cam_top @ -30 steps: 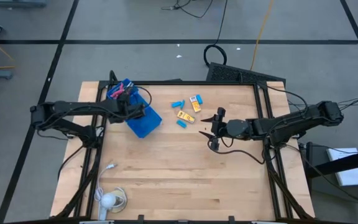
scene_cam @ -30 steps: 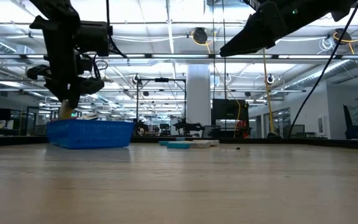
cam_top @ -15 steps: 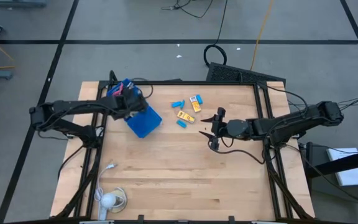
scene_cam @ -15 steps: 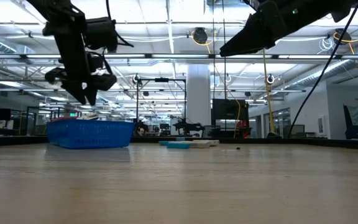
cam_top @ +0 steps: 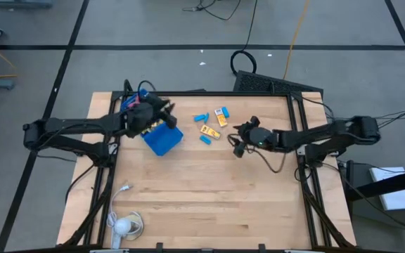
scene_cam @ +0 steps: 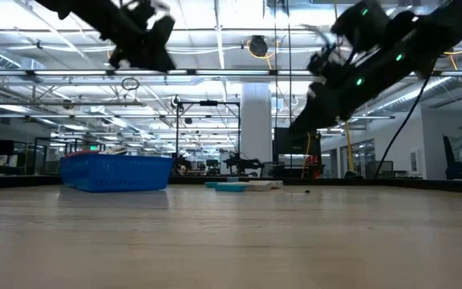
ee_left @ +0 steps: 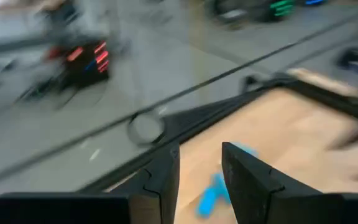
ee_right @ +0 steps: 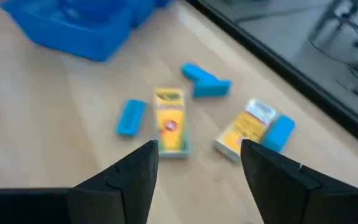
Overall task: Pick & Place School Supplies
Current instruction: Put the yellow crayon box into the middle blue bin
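Six supplies loose near the table's far edge: two yellow boxes [ee_right: 170, 120], four blue pieces [ee_right: 130, 116]. Right gripper [ee_right: 197, 163] spread, hovering above; centre on one box. Left gripper [ee_left: 199, 171] narrowly parted, empty, over blue tray [cam_top: 162, 137].

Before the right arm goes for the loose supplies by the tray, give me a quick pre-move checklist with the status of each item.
1. Right end effector open: ok, fingers spread with nothing between them.
2. Target in line: ok, the yellow box lies flat just ahead of it on the table.
3. Room around the target: cannot tell; a light-blue piece lies beside it, apart, and may crowd a finger.
4. Other supplies accounted for: ok, second yellow box touching another blue piece.
5. Blue tray clear to receive: not ok, left end effector hangs above it.
6. Left end effector empty: ok, nothing between its fingers in the left wrist view.
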Action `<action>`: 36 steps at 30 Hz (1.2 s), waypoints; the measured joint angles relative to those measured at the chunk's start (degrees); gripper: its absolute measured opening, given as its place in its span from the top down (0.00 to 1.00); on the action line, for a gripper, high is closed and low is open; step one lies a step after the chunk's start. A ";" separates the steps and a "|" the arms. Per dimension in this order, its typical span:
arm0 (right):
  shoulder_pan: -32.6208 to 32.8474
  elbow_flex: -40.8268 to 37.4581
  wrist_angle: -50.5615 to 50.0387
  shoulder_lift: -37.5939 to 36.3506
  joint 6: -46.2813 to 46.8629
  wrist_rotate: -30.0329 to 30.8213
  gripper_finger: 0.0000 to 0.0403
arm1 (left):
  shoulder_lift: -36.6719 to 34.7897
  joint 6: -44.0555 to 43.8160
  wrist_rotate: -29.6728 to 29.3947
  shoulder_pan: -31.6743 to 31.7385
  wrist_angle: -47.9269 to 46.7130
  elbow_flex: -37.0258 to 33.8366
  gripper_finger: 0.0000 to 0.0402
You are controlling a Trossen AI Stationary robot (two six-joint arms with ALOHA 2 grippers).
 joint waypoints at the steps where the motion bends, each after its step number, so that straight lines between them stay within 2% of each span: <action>1: -1.02 0.07 0.96 2.02 0.28 -0.01 0.45 | 0.14 2.69 1.12 -0.97 2.05 0.00 0.70; 3: -3.42 1.36 2.49 6.19 1.68 -0.10 0.45 | 0.38 6.09 2.11 -2.43 5.62 -0.09 0.70; 6: -6.80 4.63 2.67 11.43 4.31 -0.17 0.45 | 1.03 5.03 2.16 -2.83 9.51 -0.07 0.70; 12: -10.41 12.64 -3.82 20.81 1.79 -4.73 0.45 | 1.11 7.18 10.04 -2.64 9.74 -0.11 0.65; 15: -11.98 16.73 -8.07 24.31 3.47 -4.81 0.45 | 1.12 7.99 9.46 -2.57 8.17 -0.11 0.60; 19: -13.85 20.20 -9.36 27.10 4.75 -6.74 0.45 | 2.69 6.61 6.92 -2.04 6.05 -0.11 0.53; 24: -15.89 21.92 -9.45 28.46 5.88 -9.43 0.45 | 4.63 6.62 6.63 -1.02 5.99 -0.11 0.48; 36: -18.73 22.01 -12.75 28.37 3.91 -10.76 0.45 | 5.67 4.50 6.52 0.00 6.44 -0.13 0.47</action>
